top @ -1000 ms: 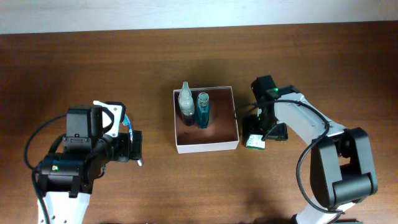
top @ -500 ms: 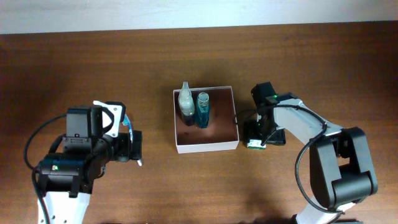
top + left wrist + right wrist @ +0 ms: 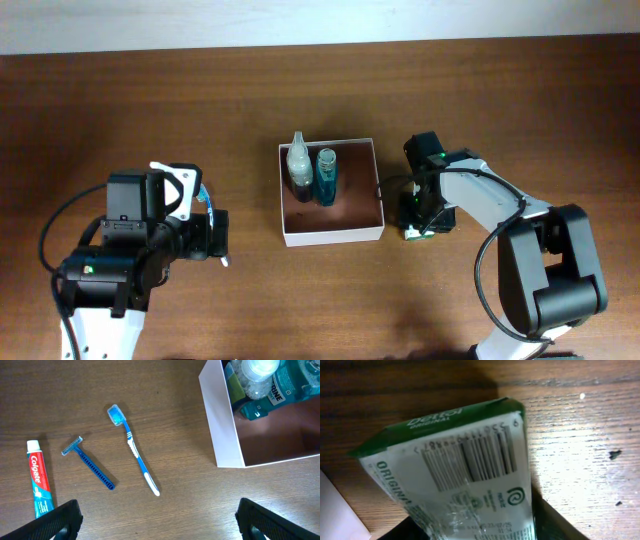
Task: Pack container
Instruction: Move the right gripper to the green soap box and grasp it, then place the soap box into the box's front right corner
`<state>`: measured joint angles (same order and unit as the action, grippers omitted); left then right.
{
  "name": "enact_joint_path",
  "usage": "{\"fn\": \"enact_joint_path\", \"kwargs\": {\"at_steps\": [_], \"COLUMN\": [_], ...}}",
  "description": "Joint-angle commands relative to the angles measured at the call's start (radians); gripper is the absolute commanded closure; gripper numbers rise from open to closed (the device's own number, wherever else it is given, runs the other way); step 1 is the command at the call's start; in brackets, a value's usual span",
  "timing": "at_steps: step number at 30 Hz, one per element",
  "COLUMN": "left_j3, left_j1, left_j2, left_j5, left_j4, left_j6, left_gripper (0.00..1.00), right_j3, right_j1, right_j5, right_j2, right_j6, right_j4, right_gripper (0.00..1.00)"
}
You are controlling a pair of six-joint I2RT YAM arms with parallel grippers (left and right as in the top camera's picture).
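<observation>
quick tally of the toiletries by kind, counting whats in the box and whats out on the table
bottles: 2 (clear bottle, blue bottle, both in the container)
toothbrush: 1
razor: 1
toothpaste tube: 1
green-white soap packet: 1
total: 6
</observation>
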<state>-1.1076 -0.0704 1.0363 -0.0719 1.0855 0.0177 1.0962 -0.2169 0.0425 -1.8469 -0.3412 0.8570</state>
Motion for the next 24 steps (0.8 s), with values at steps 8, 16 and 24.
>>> {"fn": "enact_joint_path", "kwargs": {"at_steps": [8,16,24], "left_j3": [-0.020,-0.020,-0.020], "left_j1": [0.005,0.005,0.005], "left_j2": [-0.003,-0.003,-0.003], "left_j5": [-0.011,-0.011,-0.011], "left_j4": [0.001,0.001,0.001], "left_j6": [-0.006,-0.006,-0.006], "left_gripper": [0.01,0.01,0.01], "right_j3": [-0.009,-0.008,0.021], "right_j1": [-0.005,-0.005,-0.005], "right_j5": [0.012,0.014,0.014], "right_j2": [0.004,0.004,0.004], "right_j6": [-0.007,-0.007,-0.007], "right_j4": [0.003,0.002,0.021], "right_gripper": [0.61,0.80,0.89]}}
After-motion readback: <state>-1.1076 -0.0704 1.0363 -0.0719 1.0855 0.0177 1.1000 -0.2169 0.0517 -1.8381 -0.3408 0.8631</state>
